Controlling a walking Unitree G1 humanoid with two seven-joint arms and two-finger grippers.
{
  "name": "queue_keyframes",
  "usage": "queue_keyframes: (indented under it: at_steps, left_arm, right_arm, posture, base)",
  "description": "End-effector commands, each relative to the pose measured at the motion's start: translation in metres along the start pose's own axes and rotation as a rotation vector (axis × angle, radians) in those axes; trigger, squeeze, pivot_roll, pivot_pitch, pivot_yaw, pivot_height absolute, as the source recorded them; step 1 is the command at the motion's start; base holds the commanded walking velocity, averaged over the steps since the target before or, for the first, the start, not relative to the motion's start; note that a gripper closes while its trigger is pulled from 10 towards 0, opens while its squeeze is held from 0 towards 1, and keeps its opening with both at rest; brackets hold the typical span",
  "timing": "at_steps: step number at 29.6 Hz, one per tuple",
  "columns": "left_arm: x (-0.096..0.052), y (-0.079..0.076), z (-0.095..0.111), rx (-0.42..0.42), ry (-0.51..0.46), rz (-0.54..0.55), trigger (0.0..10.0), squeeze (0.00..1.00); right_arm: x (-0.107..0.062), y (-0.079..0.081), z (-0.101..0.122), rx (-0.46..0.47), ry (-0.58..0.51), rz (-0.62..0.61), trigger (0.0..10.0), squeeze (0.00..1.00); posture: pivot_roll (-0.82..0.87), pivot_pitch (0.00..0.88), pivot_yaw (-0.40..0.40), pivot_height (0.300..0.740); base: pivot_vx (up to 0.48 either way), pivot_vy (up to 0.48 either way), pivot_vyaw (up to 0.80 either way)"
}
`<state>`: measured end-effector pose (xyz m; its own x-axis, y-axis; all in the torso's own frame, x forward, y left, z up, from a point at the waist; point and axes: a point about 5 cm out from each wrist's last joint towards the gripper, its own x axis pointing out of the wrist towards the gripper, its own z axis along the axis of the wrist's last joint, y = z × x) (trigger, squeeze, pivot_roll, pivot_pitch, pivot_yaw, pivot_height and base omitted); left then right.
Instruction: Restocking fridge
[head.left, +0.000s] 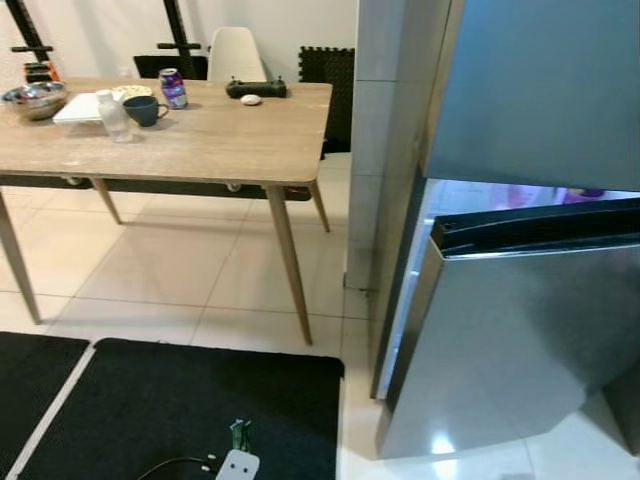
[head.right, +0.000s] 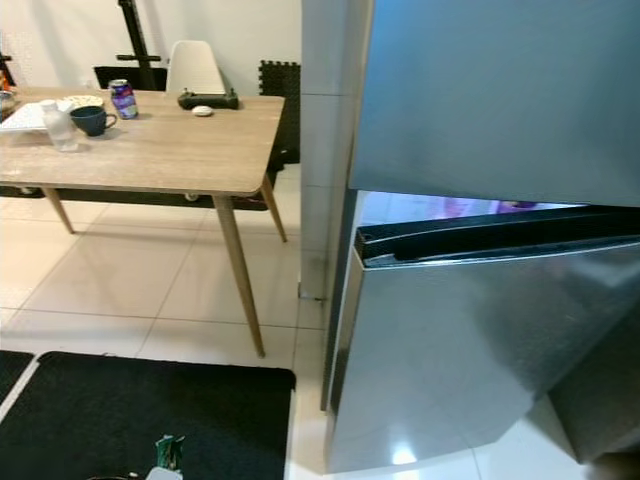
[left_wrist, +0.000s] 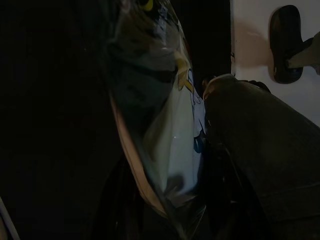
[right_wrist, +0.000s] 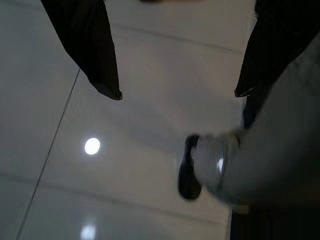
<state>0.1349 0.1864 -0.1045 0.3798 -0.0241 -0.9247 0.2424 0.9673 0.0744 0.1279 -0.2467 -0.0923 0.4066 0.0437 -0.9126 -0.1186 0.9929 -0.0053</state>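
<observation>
Over at three o'clock the fridge (head.left: 520, 330) stands with its lower door (head.right: 480, 340) ajar. At eleven o'clock the table (head.left: 200, 140) carries a soda can (head.left: 173, 88), mug (head.left: 145, 110) and bottle (head.left: 113, 115). Left pincer (left_wrist: 165, 210) pinches a printed plastic packet (left_wrist: 165, 130); right pincer (right_wrist: 175, 95) hangs spread above floor tiles (right_wrist: 150, 60).
</observation>
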Motion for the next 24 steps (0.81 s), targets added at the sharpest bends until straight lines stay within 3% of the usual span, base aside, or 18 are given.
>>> queue_keyframes:
  at_steps: [1, 9, 17, 21, 24]
  left_arm:
    - [0.000, 0.000, -0.003, 0.011, 0.009, -0.004, 10.0, 0.00]
    - [0.000, 0.001, -0.003, 0.011, 0.006, -0.005, 10.0, 0.00]
    - [0.000, -0.001, -0.004, 0.006, 0.006, -0.007, 10.0, 0.00]
    - [0.000, -0.001, -0.005, 0.005, 0.008, -0.008, 10.0, 0.00]
    - [-0.001, 0.000, -0.005, 0.007, 0.010, -0.006, 10.0, 0.00]
  right_arm:
    - [-0.003, -0.010, 0.010, -0.004, -0.053, -0.018, 10.0, 0.00]
    - [-0.002, -0.015, 0.034, -0.044, -0.099, -0.016, 10.0, 0.00]
    - [-0.002, -0.014, 0.040, -0.031, -0.117, -0.002, 10.0, 0.00]
    - [-0.006, -0.019, 0.074, -0.054, -0.254, 0.018, 10.0, 0.00]
    - [-0.012, -0.014, 0.109, -0.099, -0.379, 0.140, 10.0, 0.00]
  posture:
    - [-0.11, 0.000, -0.021, 0.740]
    - [-0.11, 0.000, -0.026, 0.740]
    - [-0.11, 0.000, -0.027, 0.740]
    - [-0.11, 0.000, -0.024, 0.740]
    - [-0.10, 0.000, -0.022, 0.740]
  base:
    - [0.000, 0.000, 0.00]
    - [0.000, 0.000, 0.00]
    - [0.000, 0.000, -0.80]
    - [0.000, 0.000, -0.20]
    - [0.000, 0.000, 0.00]
